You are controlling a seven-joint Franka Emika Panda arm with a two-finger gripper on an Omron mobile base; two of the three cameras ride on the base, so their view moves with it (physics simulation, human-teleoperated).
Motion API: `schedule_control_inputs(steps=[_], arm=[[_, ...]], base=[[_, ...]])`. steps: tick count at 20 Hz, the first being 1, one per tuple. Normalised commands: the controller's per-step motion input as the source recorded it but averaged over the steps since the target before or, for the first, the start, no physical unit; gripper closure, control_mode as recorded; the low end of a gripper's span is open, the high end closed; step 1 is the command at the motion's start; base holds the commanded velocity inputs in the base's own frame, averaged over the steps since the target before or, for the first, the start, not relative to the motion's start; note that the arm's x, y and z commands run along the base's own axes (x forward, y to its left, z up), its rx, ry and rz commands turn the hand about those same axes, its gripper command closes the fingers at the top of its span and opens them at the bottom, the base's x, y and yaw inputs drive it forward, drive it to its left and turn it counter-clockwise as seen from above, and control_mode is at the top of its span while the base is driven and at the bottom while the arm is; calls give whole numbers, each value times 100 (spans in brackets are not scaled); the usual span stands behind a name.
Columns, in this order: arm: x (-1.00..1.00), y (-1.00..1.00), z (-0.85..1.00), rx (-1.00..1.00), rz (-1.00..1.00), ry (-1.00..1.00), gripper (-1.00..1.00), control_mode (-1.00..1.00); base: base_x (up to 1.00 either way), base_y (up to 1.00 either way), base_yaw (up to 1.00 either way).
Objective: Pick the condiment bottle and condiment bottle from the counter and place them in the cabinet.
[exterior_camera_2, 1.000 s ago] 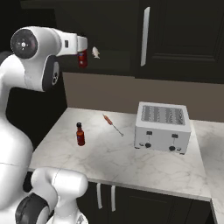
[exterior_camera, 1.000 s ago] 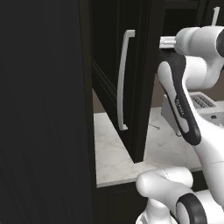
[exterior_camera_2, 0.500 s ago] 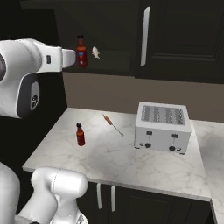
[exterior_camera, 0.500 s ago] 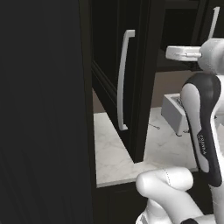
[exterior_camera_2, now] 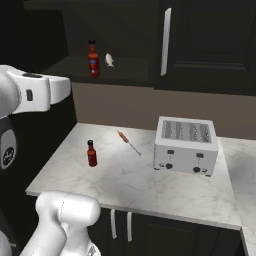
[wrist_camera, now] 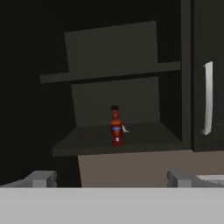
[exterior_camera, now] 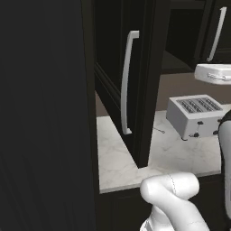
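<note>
A red condiment bottle (exterior_camera_2: 93, 59) stands upright on the lower shelf of the open dark cabinet (exterior_camera_2: 125, 69). Beside it lies a small white fish-shaped item (exterior_camera_2: 109, 60), tilted. In the hand view the red bottle (wrist_camera: 116, 127) stands straight ahead on the shelf (wrist_camera: 146, 138), with the white fish-shaped item just behind it. My gripper (wrist_camera: 111, 179) is open and holds nothing, well back from the shelf. Another small red bottle (exterior_camera_2: 91, 153) stands on the marble counter (exterior_camera_2: 130, 185), toward its left.
A silver toaster (exterior_camera_2: 186, 145) sits on the counter's right half, and a thin red skewer-like item (exterior_camera_2: 129, 142) lies between it and the counter bottle. An open cabinet door with a pale bar handle (exterior_camera: 127, 81) stands over the counter's left end. A closed door handle (exterior_camera_2: 165, 42) is right of the shelf.
The arm has drawn back and to the left, away from the cabinet. The red bottle stays standing on the shelf where the gripper was. Nothing on the counter moved.
</note>
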Motion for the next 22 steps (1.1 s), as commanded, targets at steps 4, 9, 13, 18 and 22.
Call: schedule_control_inputs(steps=[4, 9, 13, 18, 22], arm=[[-57, 0, 0, 0, 0, 19, -100, -100], [-29, 0, 0, -1, 0, 31, -100, -100], [-7, 0, -1, -1, 0, 28, -100, -100], [0, 0, -6, 0, 0, 12, -100, -100], [1, 0, -30, 0, 0, 0, -100, -100]], base=[[0, 0, 0], [0, 0, 0], [0, 0, 0], [0, 0, 0], [0, 0, 0]])
